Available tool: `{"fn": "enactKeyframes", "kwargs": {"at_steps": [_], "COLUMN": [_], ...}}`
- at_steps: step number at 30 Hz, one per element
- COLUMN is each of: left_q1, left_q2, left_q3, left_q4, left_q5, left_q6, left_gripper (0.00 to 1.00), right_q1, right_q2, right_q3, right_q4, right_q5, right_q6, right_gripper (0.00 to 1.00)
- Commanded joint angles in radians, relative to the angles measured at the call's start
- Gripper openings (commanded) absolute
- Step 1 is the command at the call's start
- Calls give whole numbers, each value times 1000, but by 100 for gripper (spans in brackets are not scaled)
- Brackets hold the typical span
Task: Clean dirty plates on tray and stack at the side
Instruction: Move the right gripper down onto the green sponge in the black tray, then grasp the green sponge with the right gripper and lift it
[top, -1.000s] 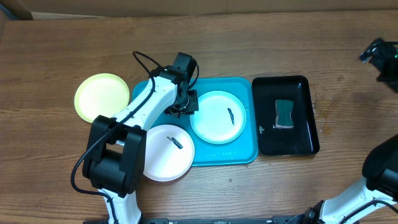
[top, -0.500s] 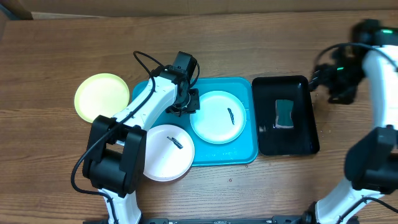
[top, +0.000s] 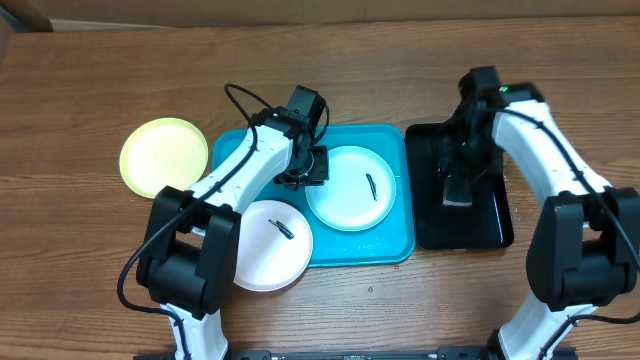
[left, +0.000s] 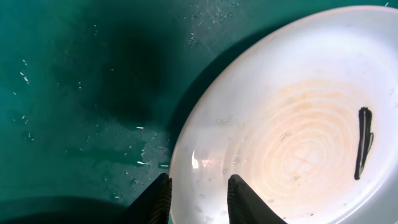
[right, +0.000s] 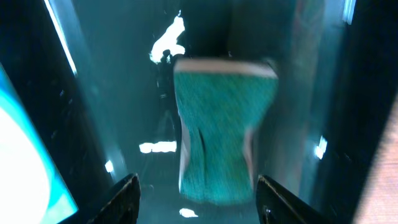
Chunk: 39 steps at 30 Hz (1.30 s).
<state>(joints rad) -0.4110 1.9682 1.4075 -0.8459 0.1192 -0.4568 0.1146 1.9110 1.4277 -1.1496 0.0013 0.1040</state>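
The turquoise tray (top: 400, 245) holds the pale blue plate (top: 350, 200), and the left gripper (left: 198, 186) straddles its rim, though I can't tell if it pinches. The white plate (top: 265, 255) overlaps the tray's corner. The yellow-green plate (top: 163, 155) lies on the table (top: 90, 280). The right gripper (right: 198, 190) hangs spread over a green sponge (right: 221, 137) in the black tray (top: 495, 215).

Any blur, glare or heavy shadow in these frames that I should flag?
Right wrist view: the sponge is motion-blurred, with glare spots on the black tray. Left wrist view: the plate is washed out, with a dark shadow on the turquoise tray. Overhead: sharp except for the motion-blurred right gripper, evenly lit.
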Motion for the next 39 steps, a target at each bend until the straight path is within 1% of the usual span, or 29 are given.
{"fn": "enactKeyframes", "kwargs": {"at_steps": [1, 5, 13, 16, 20, 23, 26, 27, 28, 29, 30, 31, 33, 34, 36, 39], "left_q1": [-2, -3, -3, -3, -3, -3, -3, -3, -3, -3, -3, -3, -3, -4, -4, -4], "left_q2": [-26, -26, -26, -26, -26, -26, -26, -26, -26, -26, -26, -26, -25, -25, -25, -25], "left_q3": [-3, -4, -4, -4, -4, -4, -4, -4, -4, -4, -4, -4, -5, -6, -10, -26], "left_q4": [1, -5, -5, -7, -10, -10, -9, -10, -10, -10, -9, -10, -10, -9, -8, 5], "left_q5": [3, 4, 3, 4, 4, 4, 3, 3, 3, 3, 3, 3, 3, 3, 1, 0], "left_q6": [19, 19, 19, 19, 19, 19, 19, 19, 19, 19, 19, 19, 19, 19, 19, 19], "left_gripper": [32, 33, 34, 34, 34, 34, 34, 34, 35, 35, 36, 37, 38, 38, 38, 36], "right_q1": [15, 15, 15, 15, 15, 15, 15, 15, 15, 15, 15, 15, 15, 15, 15, 15], "right_q2": [-35, -35, -35, -35, -35, -35, -35, -35, -35, -35, -35, -35, -35, -35, -35, -35], "right_q3": [-64, -108, -114, -142, -184, -193, -192, -190, -190, -190, -190, -190, -190, -191, -191, -191], "right_q4": [59, 146, 145, 174, 218, 222, 238, 243, 250, 253, 256, 256, 255, 255, 251, 251], "right_q5": [27, 68, 77, 76, 76, 76, 76, 74, 72, 72, 72, 72, 72, 72, 72, 72], "right_q6": [0, 0, 0, 1, 20, 35, 35, 35, 35, 35, 35, 35, 35, 35, 35, 35], "right_gripper": [61, 61, 61, 61, 51, 50, 44, 38, 21, 13, 4, 4, 4, 8, 18, 38]}}
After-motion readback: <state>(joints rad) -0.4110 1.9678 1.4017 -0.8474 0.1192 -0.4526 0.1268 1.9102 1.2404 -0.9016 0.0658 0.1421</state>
